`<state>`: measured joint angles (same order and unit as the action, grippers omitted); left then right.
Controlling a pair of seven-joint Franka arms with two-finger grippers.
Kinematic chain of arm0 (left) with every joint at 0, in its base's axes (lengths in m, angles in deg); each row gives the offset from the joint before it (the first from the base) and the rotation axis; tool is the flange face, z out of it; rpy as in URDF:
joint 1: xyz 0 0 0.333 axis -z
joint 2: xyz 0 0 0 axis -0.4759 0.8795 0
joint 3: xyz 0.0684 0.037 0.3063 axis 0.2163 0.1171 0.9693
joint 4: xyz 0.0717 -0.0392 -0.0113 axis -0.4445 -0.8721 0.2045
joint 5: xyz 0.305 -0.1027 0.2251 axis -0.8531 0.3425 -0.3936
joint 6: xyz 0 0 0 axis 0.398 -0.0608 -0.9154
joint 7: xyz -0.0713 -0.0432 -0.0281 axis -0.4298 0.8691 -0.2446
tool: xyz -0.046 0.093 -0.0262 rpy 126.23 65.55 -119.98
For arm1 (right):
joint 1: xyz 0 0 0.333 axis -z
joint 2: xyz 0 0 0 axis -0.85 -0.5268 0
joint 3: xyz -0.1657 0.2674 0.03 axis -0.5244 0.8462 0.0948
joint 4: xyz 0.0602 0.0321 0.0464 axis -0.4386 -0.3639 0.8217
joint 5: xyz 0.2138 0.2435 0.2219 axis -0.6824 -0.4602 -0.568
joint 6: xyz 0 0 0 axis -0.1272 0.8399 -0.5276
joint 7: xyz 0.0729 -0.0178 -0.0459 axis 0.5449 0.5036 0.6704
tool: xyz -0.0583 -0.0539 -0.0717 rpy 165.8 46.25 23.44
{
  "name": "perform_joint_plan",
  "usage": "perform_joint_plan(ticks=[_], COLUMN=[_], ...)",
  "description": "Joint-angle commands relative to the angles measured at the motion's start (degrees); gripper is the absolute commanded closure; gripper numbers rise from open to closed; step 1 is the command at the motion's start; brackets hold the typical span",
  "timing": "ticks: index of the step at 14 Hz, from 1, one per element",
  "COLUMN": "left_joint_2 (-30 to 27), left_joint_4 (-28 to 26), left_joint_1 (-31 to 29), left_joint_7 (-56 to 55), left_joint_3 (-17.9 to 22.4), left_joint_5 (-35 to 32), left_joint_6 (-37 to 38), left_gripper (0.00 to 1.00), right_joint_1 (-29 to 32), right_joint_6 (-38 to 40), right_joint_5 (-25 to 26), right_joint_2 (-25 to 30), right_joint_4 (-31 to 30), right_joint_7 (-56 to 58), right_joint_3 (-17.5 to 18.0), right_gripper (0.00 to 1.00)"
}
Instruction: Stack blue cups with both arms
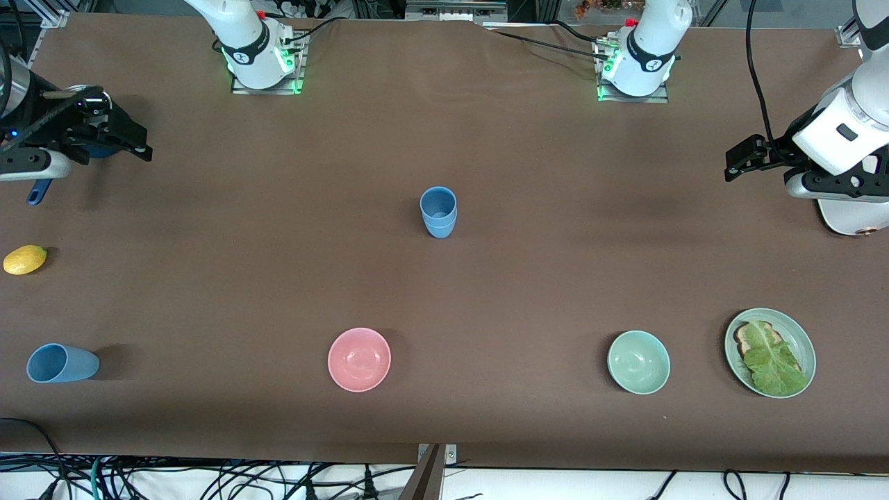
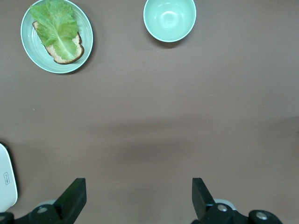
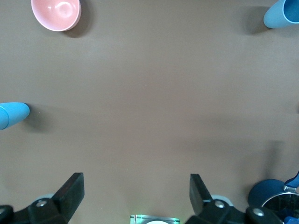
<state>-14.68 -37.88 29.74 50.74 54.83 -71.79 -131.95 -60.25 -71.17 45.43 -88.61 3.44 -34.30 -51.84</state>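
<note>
At the centre of the brown cloth-covered surface (image 1: pixel 555 208) stands an upright pale-blue plastic cup (image 1: pixel 438 212). A seam below its rim suggests to us that it is 2 cups nested, though we cannot be sure.

A second pale-blue plastic cup on its side (image 1: pixel 62 363) lies well apart, toward 8 o'clock from the centre at the right arm's end, its mouth facing 9 o'clock. Lying so, it could roll, and we judge it is not part of any stack.

The right end effector (image 3: pixel 135 176) hangs released over the surface at 9 o'clock. The left end effector (image 2: pixel 137 181) hangs released at 3 o'clock. Both grasp nothing. Parked this wide, they leave the centre cup unshadowed and free of collision.
</note>
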Motion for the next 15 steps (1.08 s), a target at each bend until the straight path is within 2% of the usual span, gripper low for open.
perform_joint_plan(ticks=[1,15], left_joint_2=[-0.35,-0.35], left_joint_4=[-0.01,-0.09], left_joint_1=[-0.44,-0.44], left_joint_7=[-0.31,-0.31], left_joint_3=[-0.25,-0.33], left_joint_5=[-0.61,-0.61], left_joint_6=[0.59,0.59], left_gripper=[0.00,0.00], right_joint_1=[0.81,0.90], right_joint_6=[0.28,1.07], right_joint_5=[-0.38,0.41], right_joint_2=[1.94,1.41], right_joint_4=[-1.74,-1.57], right_joint_7=[0.09,-0.35], right_joint_3=[0.70,0.52], right_gripper=[0.00,0.00])
